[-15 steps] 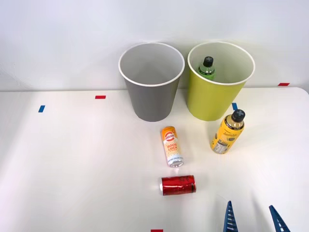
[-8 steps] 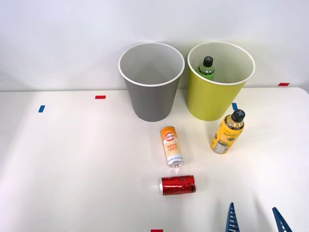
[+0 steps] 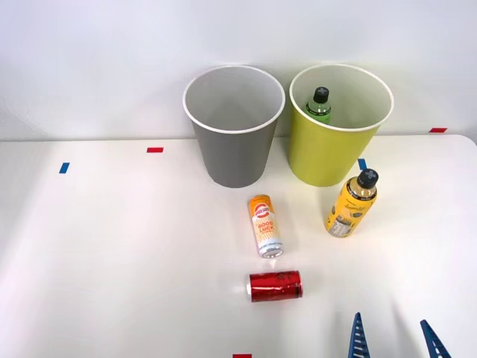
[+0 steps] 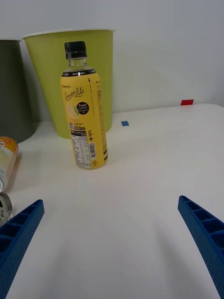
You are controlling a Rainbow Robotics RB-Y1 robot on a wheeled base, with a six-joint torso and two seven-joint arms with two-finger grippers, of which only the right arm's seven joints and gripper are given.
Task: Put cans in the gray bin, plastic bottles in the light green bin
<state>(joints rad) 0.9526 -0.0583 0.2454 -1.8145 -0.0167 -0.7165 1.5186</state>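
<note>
Front view puts our right gripper at the table's near edge with its blue fingers spread wide and holding nothing, open white surface lying between it and the yellow-label bottle standing upright just before the light green bin. We see the green-label bottle already inside that bin, while the gray bin stands just beside it at the far edge. Both cans lie on their sides near the table's middle, the orange-and-white can before the gray bin and the red can nearer us, apart from each other and from the bottle.
</note>
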